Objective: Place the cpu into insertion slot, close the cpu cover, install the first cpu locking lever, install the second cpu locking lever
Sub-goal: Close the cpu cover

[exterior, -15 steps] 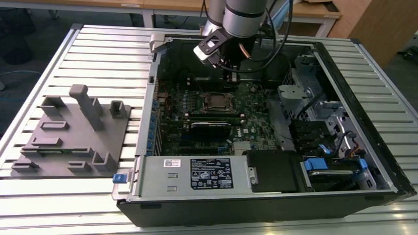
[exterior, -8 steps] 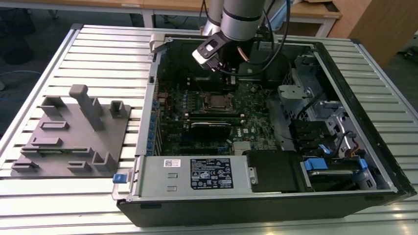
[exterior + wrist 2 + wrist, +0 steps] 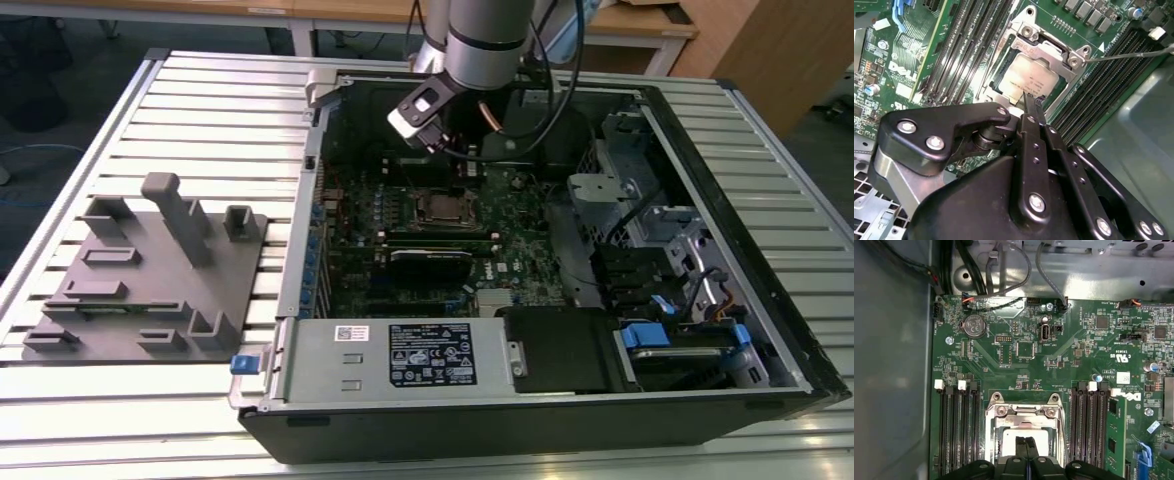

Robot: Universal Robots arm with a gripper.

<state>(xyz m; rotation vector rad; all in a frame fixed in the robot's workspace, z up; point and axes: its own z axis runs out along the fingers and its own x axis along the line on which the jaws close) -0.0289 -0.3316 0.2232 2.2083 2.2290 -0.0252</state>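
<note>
Label (image 3: 431, 354) on power supply (image 3: 318, 372); faint print on cpu (image 3: 1029, 80); neither legible.

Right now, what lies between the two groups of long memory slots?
The insertion slot with the cpu in it, seen in the first wrist view.

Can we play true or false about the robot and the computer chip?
The cpu sits in the insertion slot. True.
The gripper is wide open. False: its fingers are pressed together.
The cpu cover lies over the cpu. True.
The computer case is closed up. False: its side is open, showing the green motherboard.
The gripper holds the cpu in the air. False: its tips are by the seated cpu.
</note>
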